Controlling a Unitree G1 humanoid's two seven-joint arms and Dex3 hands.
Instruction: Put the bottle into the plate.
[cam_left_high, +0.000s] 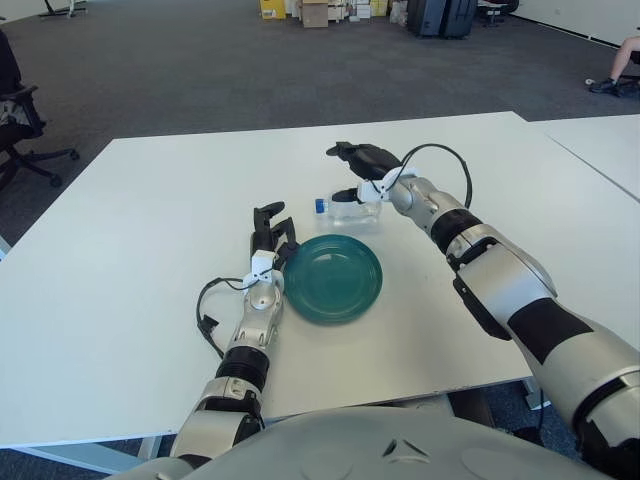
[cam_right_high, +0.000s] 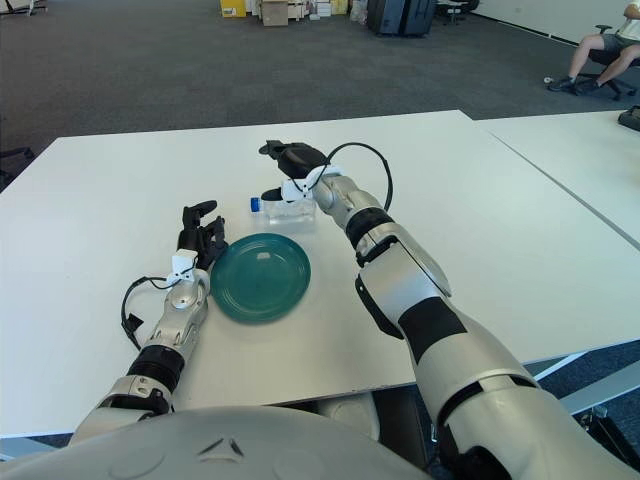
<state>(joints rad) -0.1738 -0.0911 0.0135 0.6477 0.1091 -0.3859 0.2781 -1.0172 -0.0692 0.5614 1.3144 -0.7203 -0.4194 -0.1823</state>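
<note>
Right hand (cam_left_high: 362, 172) is hovering with fingers spread over the clear plastic blue-capped bottle (cam_left_high: 350, 207), lying beside the round green plate (cam_left_high: 333, 277), lining up a grasp; left hand (cam_left_high: 270, 235), relaxed and holding nothing, is sitting left of plate.

Tabletop (cam_left_high: 120, 250) bare left and right of plate (cam_left_high: 331, 278). Left hand (cam_left_high: 270, 235) sits just beside plate's left rim. Bottle (cam_left_high: 348, 206) lies just beyond plate's far rim, right hand (cam_left_high: 362, 170) over it. Plate's right side unobstructed.
</note>
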